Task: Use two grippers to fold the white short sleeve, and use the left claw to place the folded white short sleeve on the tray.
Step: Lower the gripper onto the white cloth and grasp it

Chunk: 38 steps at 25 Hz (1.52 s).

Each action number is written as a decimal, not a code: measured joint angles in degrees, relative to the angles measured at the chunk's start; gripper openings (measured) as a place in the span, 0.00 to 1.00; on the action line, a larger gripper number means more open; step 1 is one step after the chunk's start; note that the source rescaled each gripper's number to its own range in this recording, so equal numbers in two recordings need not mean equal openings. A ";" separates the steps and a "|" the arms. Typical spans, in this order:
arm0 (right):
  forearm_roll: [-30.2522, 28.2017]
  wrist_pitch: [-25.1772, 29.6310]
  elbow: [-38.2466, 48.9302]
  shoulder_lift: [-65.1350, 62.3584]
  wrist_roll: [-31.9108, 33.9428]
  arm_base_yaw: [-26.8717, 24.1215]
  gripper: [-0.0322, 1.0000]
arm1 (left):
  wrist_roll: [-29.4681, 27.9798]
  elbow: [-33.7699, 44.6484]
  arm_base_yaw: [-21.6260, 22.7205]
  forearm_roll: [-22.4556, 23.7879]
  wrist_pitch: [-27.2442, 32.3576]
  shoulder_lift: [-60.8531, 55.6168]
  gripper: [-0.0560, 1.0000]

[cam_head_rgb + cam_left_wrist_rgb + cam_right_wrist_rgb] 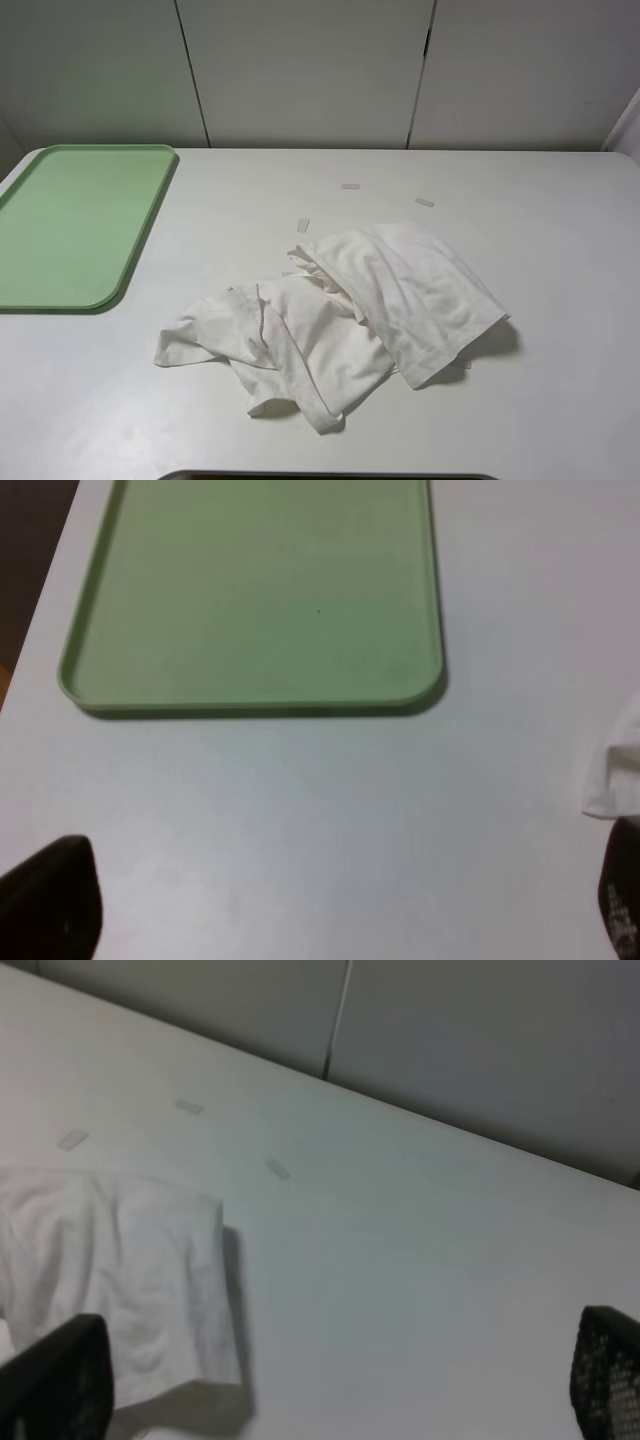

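**Item 1. white short sleeve**: soft white cotton T-shirt in a crumpled heap, around the table's middle. A broad doubled-over slab lies on its right and looser lobes trail left and toward the near edge. It is not yet folded and not on the tray.

**Item 2. tray**: flat pale green plastic rectangle with rounded corners and a low rim. It sits at the far left of the table, well apart from the cloth, with nothing on it.

**Item 3. left claw**: black fingertips spread wide, holding nothing, above bare table between the tray and a shirt lobe.

**Item 4. right gripper**: black, jaws equally wide and empty, near the shirt's right edge.

**Item 5. table**: flat white top carrying three small pale tape strips beyond the shirt.

**Hazards (judged):**
- The layers overlap, so a pinch may catch several plies or only one, and the heap would drag instead of spreading.
- Hem, sleeves and collar cannot be told apart in the heap, so a wrongly chosen corner would skew the fold.
- Uneven pulls from the two arms would bunch the cloth.
- A loose fold could open on the way to the tray or hang over its rim.

**Edges and room:**
- Wide bare surface lies to the right, behind and between shirt and tray.
- The near lobes lie closer to the front edge.
- The tray's rim is the only raised obstacle.
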 joint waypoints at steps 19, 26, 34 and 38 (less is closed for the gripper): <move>0.40 0.87 15.32 -19.26 1.76 0.00 1.00 | 0.00 0.00 0.00 0.00 0.00 0.00 1.00; 0.52 0.92 20.58 -21.10 1.82 0.00 1.00 | 0.00 0.00 0.00 0.00 0.00 0.00 1.00; 1.25 0.92 26.39 -21.10 1.82 0.00 1.00 | 0.00 0.00 0.00 0.00 0.00 0.00 1.00; 1.97 0.92 28.37 -21.21 1.82 0.00 1.00 | 0.00 0.00 0.00 0.00 0.00 0.00 1.00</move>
